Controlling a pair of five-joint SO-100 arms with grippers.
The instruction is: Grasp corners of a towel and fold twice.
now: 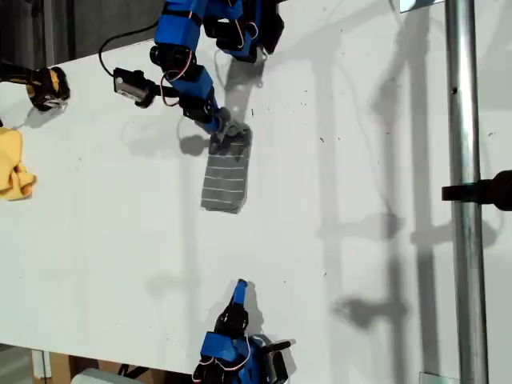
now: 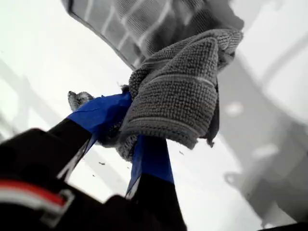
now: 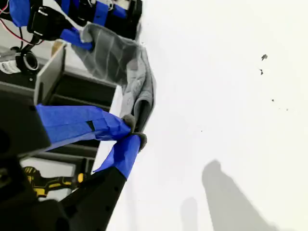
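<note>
Presently, on the white table (image 1: 360, 264), the towel (image 1: 226, 182) is lying as a narrow strip, centre-11 o'clock in the exterior view; soft, light, floppy, so best pinched at corners; my first gripper (image 1: 224, 132) is clenching its 12 o'clock end; my second gripper (image 1: 241, 286) is sitting closed, empty, at 6 o'clock, well apart.

My first gripper (image 1: 226, 128) (image 2: 127, 131) belongs to the arm reaching in from the far edge at the top of the exterior view. That arm is bent at the elbow and angles down toward the exterior view's right. Its blue jaws are clamped on a bunched end of the towel (image 1: 226, 180) (image 2: 178, 91). My second gripper (image 1: 241, 286) (image 3: 131, 134) rises from the near edge at the bottom of the exterior view and points straight at the far arm. Its jaws are pressed together at the tips.
</note>
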